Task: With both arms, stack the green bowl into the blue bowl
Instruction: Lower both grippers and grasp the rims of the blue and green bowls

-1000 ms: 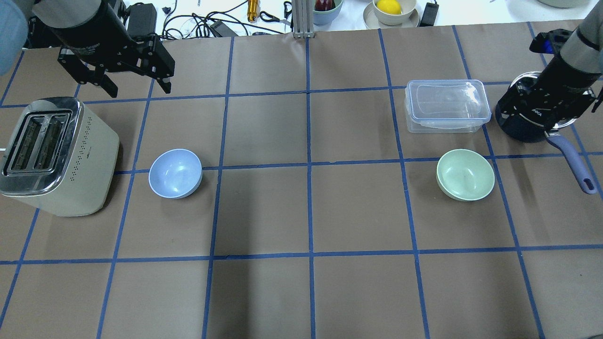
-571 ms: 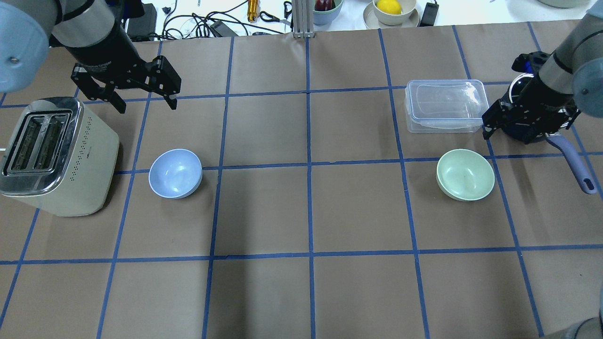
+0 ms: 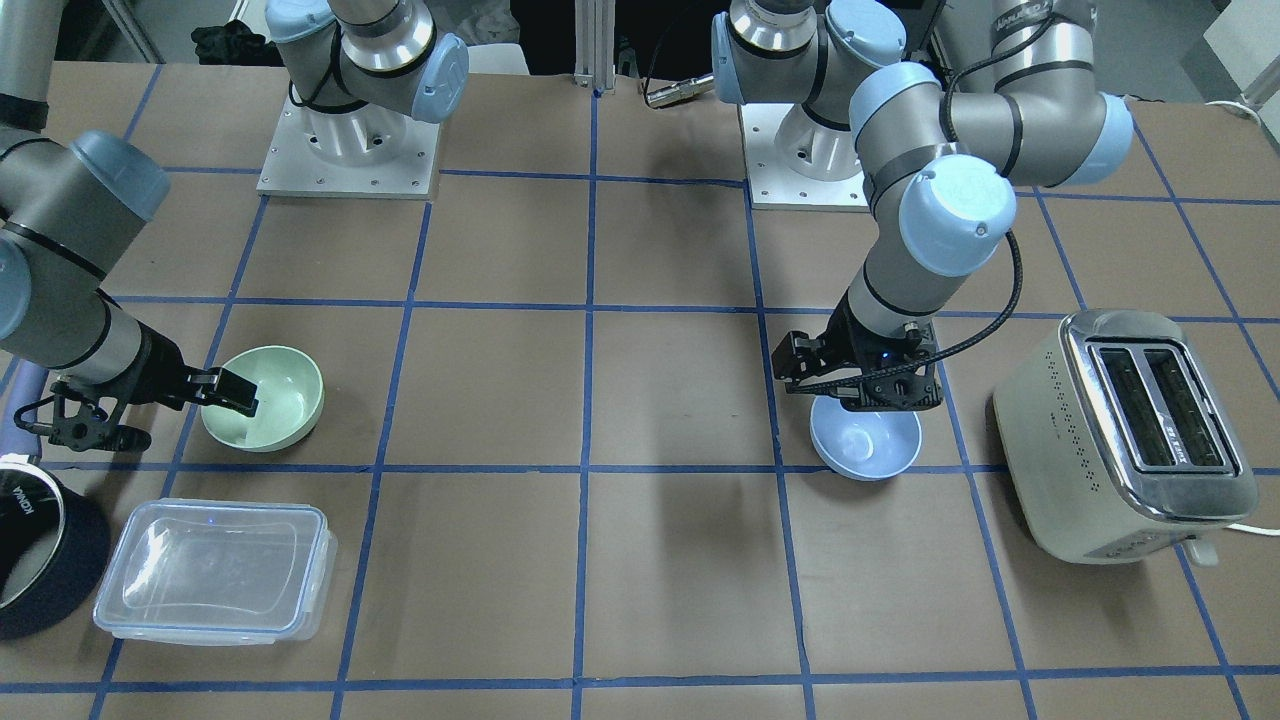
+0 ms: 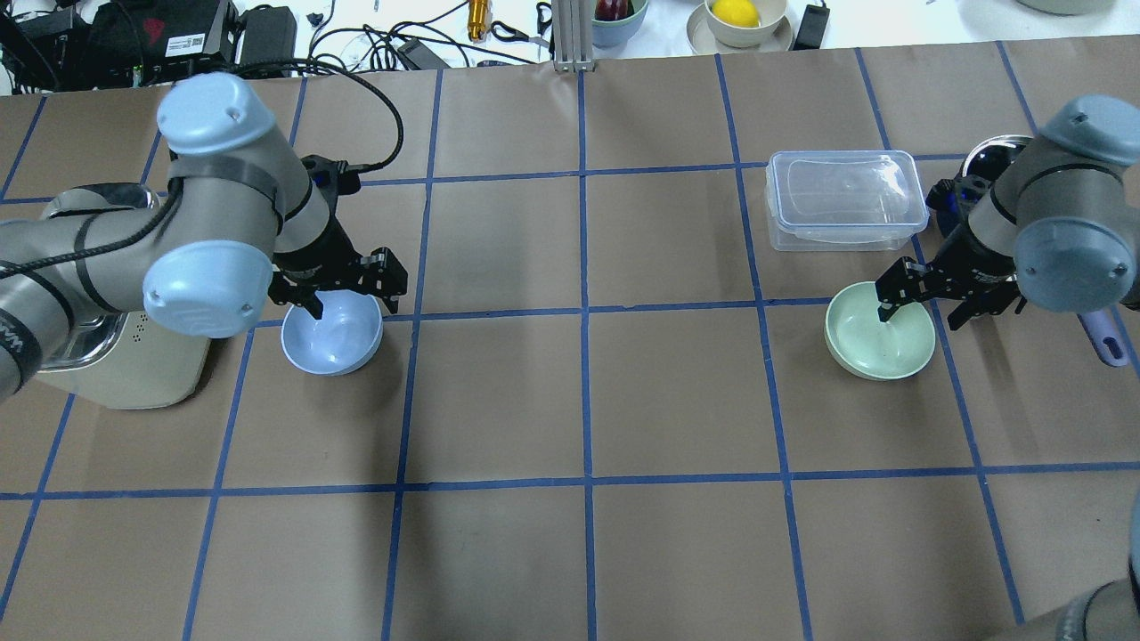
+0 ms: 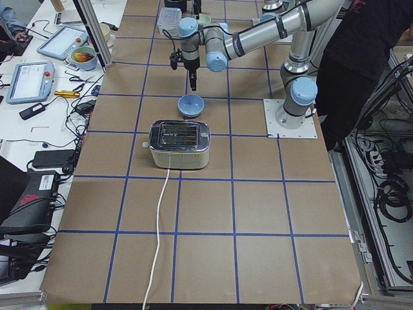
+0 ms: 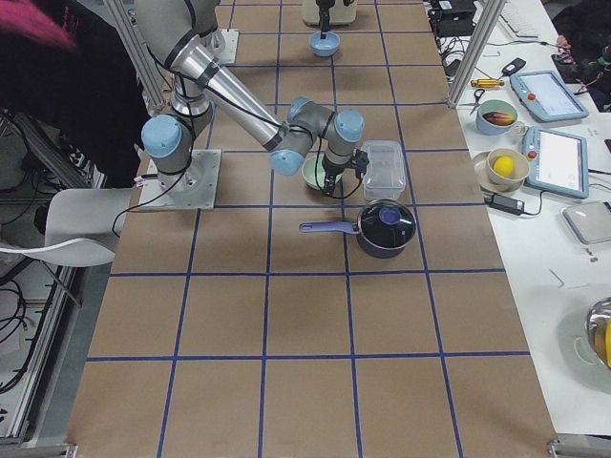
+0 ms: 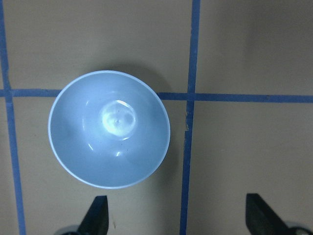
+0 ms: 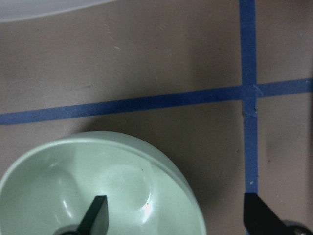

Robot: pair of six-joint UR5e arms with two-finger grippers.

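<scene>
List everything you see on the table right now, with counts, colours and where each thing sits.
Pale mint-green round plastic bowl: one, green, right half of table.
Light periwinkle-blue round plastic bowl: one, blue, left half, beside toaster.
Cream-and-chrome two-slot toaster: one, cream, far left.
Clear rectangular lidded plastic container: one, transparent, beyond green bowl.
Dark navy saucepan with purple handle: one, navy, far right.
Left gripper: one, black, open above blue bowl.
Right gripper: one, black, open, straddling green bowl's rim.

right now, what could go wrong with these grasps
The right pincer is open astride the rim of the green bowl, one finger inside; closing on that edge could tip or skid the bowl toward the clear lidded container. The left pincer, open above the blue bowl, risks the same, with the toaster close by.
</scene>
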